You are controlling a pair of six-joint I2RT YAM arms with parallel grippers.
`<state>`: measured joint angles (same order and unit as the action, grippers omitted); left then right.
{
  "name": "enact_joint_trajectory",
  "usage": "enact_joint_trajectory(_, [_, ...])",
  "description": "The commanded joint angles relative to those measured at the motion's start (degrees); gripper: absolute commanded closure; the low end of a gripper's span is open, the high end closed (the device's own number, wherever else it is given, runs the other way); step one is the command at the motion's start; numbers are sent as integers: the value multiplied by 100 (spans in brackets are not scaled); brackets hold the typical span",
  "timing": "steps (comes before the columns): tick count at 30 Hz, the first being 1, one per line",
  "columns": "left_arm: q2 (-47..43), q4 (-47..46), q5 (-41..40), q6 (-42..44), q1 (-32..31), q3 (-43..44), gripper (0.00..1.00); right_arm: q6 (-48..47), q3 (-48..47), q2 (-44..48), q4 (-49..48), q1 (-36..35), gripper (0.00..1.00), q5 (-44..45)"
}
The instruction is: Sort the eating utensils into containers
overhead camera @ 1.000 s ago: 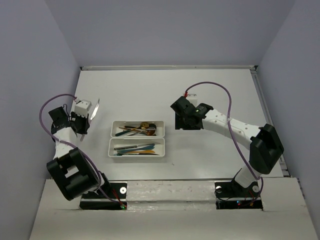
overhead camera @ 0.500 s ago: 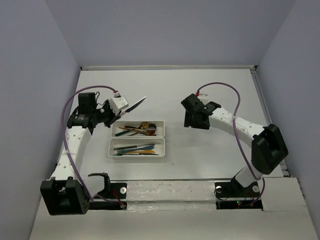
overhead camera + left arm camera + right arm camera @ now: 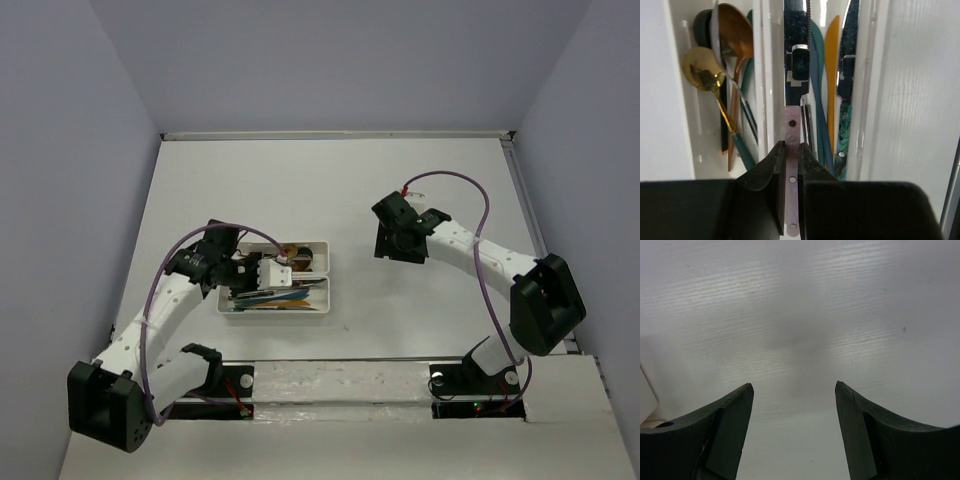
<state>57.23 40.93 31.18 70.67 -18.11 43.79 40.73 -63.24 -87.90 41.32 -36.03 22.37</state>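
Pale lilac walls are closing in a white table (image 3: 300, 180), and near its middle two white trays are lying side by side with their long walls touching. A silver knife (image 3: 792, 117) is hanging over the near tray (image 3: 275, 311), running lengthwise just inside the wall that meets the far tray (image 3: 326, 255). Its blade is pointing toward the near tray's right end, and I cannot tell whether the tip is resting on the plastic. The left gripper (image 3: 791, 147) is clenching the knife by its riveted handle, both fingers (image 3: 769, 170) pressing flat against the metal. Seen from above, that gripper is hovering over the seam between the trays.

More knives are lying in the near tray, on the side of the silver one that is away from the far tray. First comes a teal knife (image 3: 816, 75), then an orange knife (image 3: 831, 75), then a dark knife (image 3: 847, 60) with a green marbled handle lying against the outer wall. Inside the far tray, spoons are crowding together with their bowls toward its right end: a gold spoon (image 3: 700, 70) with a teal handle, a copper spoon (image 3: 735, 35) beside it, and a black spoon (image 3: 702, 22) peeking out behind both.

Well to the right of the far tray, the right gripper (image 3: 794, 390) is hovering above bare table, its jaws standing wide apart with only tabletop showing between them.
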Motion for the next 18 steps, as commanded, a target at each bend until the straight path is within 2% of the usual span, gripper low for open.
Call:
enact_joint_trajectory(1, [165,-189,-445,254,-351,-239,100,-39,66,62,-221,70,28,-5])
enact_joint_trajectory(5, [367,-269,-604,245,-465,-397,100,-39,119,62,-238,70,28,-13])
enact_joint_trajectory(15, [104,-471,-1052,518,-545,-890,100,-74,119,54,-256,70,28,-48])
enact_joint_trajectory(16, [139,-506,-1061,483,-553,-881,95,-74,111,45,-265,70,28,-66])
enact_joint_trajectory(17, [191,-524,-1061,395,-553,-864,83,-83,110,36,-265,70,28,-75])
enact_joint_trajectory(18, [200,-533,-1061,360,-553,-855,77,-83,119,36,-265,70,28,-84])
